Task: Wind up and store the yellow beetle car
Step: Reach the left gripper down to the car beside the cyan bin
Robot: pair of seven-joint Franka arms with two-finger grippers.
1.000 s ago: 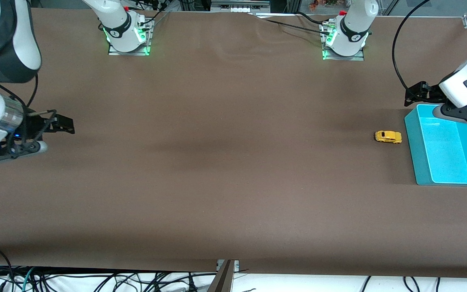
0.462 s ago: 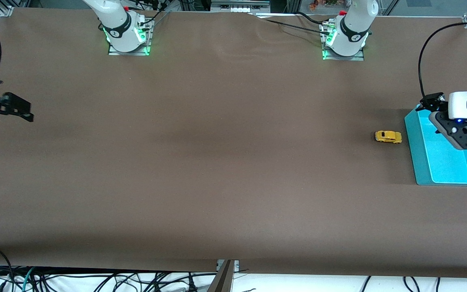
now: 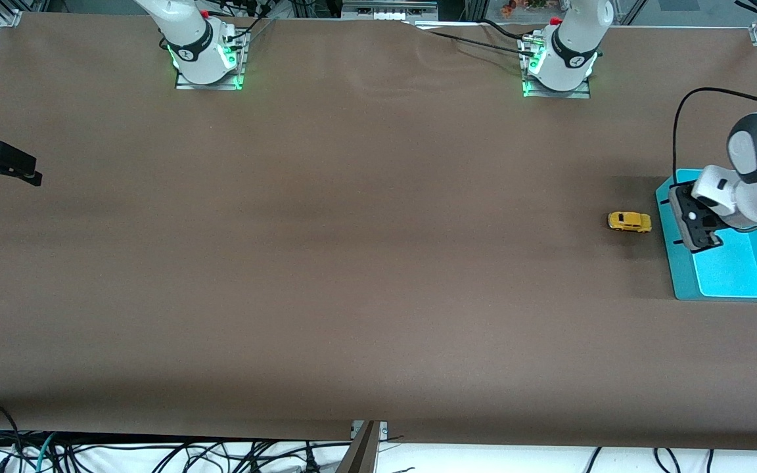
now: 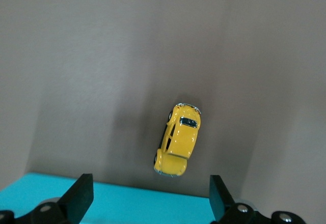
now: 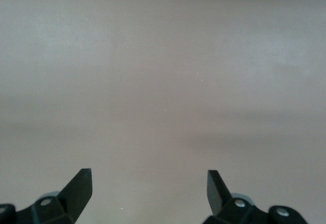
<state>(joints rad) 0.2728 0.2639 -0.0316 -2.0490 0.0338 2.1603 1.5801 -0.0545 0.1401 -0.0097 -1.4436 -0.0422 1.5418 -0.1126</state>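
Note:
The yellow beetle car point(image 3: 629, 222) stands on its wheels on the brown table, beside the teal bin point(image 3: 681, 276), at the left arm's end. It also shows in the left wrist view point(image 4: 178, 139). My left gripper point(image 3: 694, 226) is open and empty, up over the bin's edge that faces the car; in its wrist view point(image 4: 151, 198) the car lies just past the fingertips. My right gripper point(image 3: 7, 164) is open and empty at the right arm's end of the table; its wrist view point(image 5: 149, 191) shows only bare table.
The teal bin's inside point(image 3: 746, 263) holds nothing that I can see. The arms' bases point(image 3: 206, 56) point(image 3: 559, 62) stand at the table's edge farthest from the front camera. Cables hang below the table's near edge.
My left gripper has come down and turned over the bin's edge toward the car. My right gripper has drawn back toward the right arm's end of the table. The car has not moved.

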